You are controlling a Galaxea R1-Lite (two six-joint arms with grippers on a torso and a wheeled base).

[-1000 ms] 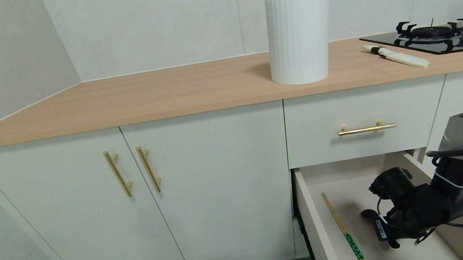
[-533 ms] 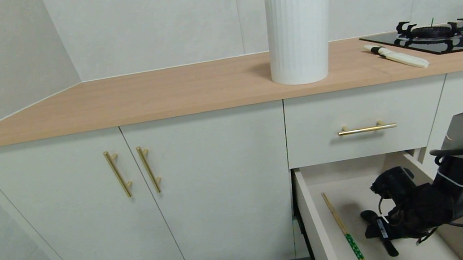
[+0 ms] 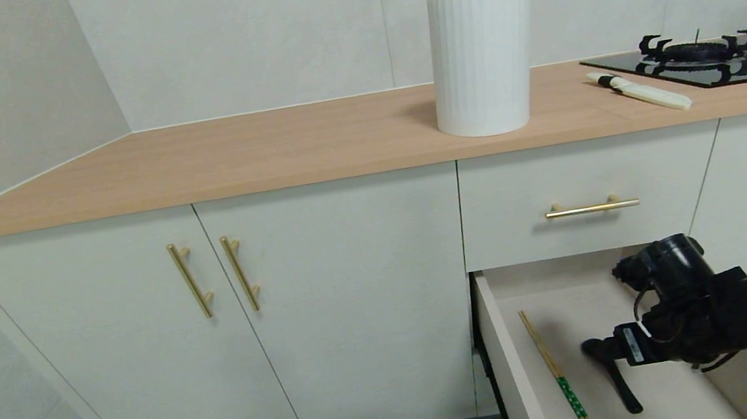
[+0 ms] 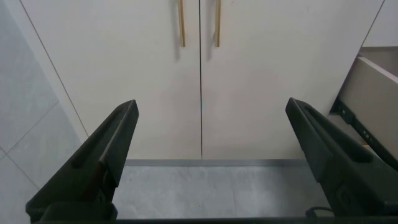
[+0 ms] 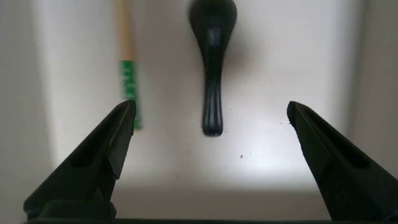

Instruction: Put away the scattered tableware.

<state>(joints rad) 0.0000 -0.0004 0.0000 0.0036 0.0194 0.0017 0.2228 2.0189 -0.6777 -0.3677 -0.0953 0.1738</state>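
Over the drawer [image 3: 504, 348], right fingers [image 5: 93, 162] spread wide (spoon [image 5: 212, 74], 2 chopsticks [image 5: 127, 56] below); left fingers [image 4: 99, 162] wide too.

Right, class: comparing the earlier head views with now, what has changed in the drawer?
The right gripper has lifted up and away to the right, off the black spoon, which lies uncovered on the floor of the open drawer. The spoon itself, the chopsticks beside it and the white canister on the counter stayed put.

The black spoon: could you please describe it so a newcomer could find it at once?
Under the wooden countertop, the lower right drawer stands open. On its floor lies the spoon, beside the chopsticks. It is short and all black; they are long, pale wood with green ends.
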